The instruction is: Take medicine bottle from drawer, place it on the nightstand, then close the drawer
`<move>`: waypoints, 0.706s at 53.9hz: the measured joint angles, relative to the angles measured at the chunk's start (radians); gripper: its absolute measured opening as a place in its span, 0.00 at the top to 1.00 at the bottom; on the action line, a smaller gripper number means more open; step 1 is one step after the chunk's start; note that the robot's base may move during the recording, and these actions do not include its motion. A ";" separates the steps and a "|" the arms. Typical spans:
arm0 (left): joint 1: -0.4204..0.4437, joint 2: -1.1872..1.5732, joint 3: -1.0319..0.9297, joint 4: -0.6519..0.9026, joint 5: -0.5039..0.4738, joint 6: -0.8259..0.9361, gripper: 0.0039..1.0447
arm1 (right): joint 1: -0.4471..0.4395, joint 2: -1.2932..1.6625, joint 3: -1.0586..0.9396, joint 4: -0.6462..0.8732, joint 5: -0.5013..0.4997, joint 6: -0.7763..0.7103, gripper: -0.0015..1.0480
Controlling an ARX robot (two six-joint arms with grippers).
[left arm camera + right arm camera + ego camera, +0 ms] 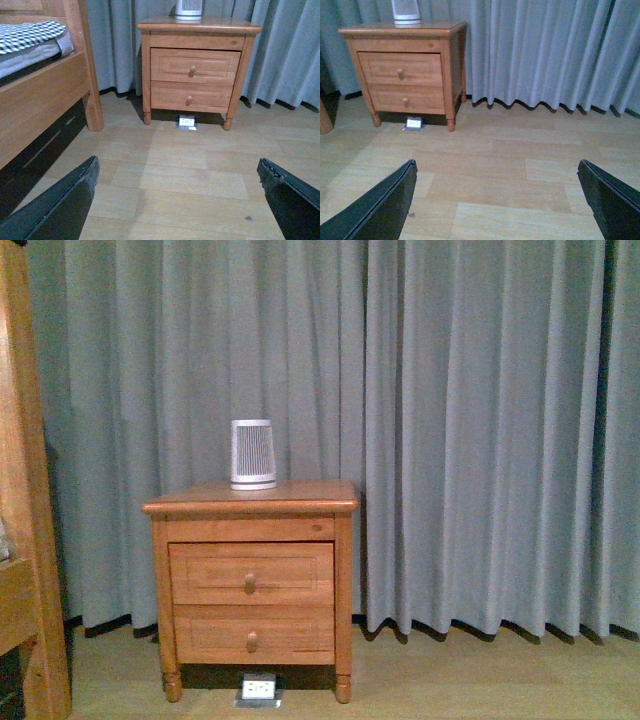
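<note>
Wide open on the left gripper (177,162): two black fingers (65,200) far apart. Nothing held, only wood floor (165,200) in the gap. High over that floor, well apart from the nightstand (250,507).

Same on the right gripper (496,162): spread wide, empty, with black fingers (615,200) far apart over the floor. Also well apart from the nightstand.

In the front view, the nightstand at about 7 o'clock from the middle. Up on short round feet, close in front of the grey curtain (480,440). More curtain all along the 3 o'clock side.

Shut all the way, the drawer (290,575), just under the flat top. One round knob (250,583) in the middle of its front. At 6 o'clock from it, the lower drawer (290,635), shut too, with a knob of its own.

No sight of the medicine bottle in any view; cannot tell where.

On the nightstand top, toward the back, a big white ribbed cylinder (253,453), standing up straight at 12 o'clock from the drawer knob.

On the floor at 6 o'clock from the nightstand, between the front feet, a small silver box (259,689) with a white face.

At 9 o'clock from the nightstand, a wooden bed frame (25,540), near but apart. In the left wrist view, a black-and-white checked sheet (30,35) on that bed.
</note>
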 joint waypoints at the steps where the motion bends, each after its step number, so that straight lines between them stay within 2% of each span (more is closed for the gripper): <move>1: 0.000 0.000 0.000 0.000 0.000 0.000 0.06 | 0.000 0.000 0.000 0.000 0.000 0.000 0.07; 38: 0.000 0.000 0.000 0.000 0.000 0.000 0.06 | 0.000 0.000 0.000 0.000 0.000 0.000 0.07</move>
